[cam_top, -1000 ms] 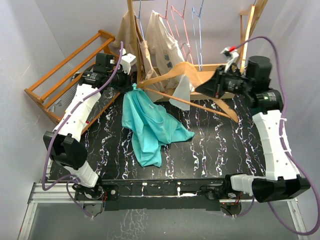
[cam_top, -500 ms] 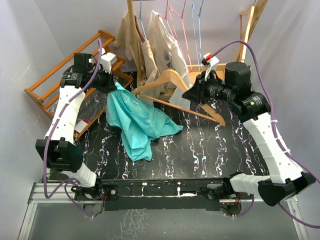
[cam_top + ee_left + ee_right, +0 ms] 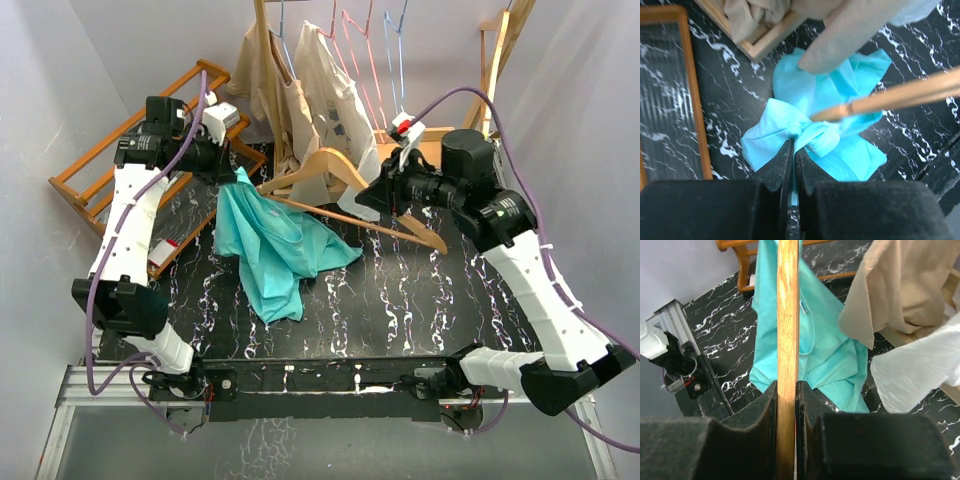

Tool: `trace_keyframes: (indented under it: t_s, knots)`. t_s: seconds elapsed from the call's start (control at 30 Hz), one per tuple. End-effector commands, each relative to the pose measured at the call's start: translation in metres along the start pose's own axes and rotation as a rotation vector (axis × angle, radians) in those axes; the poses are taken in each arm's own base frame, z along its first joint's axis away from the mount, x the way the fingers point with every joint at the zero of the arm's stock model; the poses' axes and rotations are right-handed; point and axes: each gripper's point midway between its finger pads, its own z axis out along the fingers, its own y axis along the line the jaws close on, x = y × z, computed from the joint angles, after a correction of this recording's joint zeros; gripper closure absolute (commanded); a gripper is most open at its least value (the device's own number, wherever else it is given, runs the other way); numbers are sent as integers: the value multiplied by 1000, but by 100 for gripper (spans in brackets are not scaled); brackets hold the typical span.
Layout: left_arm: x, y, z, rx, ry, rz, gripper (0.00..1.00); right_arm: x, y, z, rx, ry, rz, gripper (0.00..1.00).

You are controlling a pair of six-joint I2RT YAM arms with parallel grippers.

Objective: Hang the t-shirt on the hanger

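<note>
The teal t-shirt hangs bunched from my left gripper, its lower folds resting on the black marbled table. In the left wrist view the gripper is shut on a gathered fold of the t-shirt. The wooden hanger is held in the air to the right of that grip, its left tip against the shirt's top. My right gripper is shut on the hanger's arm. The right wrist view shows the hanger clamped between the pads of the right gripper, with the t-shirt below it.
A wooden rack lies at the back left. Beige shirts and thin pink and blue wire hangers hang on a rail at the back. A wooden frame stands at the back right. A white cloth hangs near the hanger.
Both arms have shifted to the left. The hanger and the hanging t-shirt went left with them, and the hanger's left tip has stayed at the shirt's top.
</note>
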Motion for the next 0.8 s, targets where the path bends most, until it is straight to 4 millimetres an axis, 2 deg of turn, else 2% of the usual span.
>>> trace_keyframes:
  t_s: [0.0,0.17,0.37,0.47,0.77]
  knots:
    - [-30,-1,-9,13,-54,12,100,-24,14,6,-40,-57,-93,92]
    - [-34,6,-4,9,-38,8,100,-28,15,5,-18,-70,-110,92]
    - [-13,13,9,-8,4,-5,100,-43,10,-14,68,-126,-132,92]
    - [-7,15,15,-9,13,-19,100,-43,13,-16,62,-118,-132,92]
    - [-24,20,20,1,-3,-34,100,-31,18,-8,8,-90,-117,92]
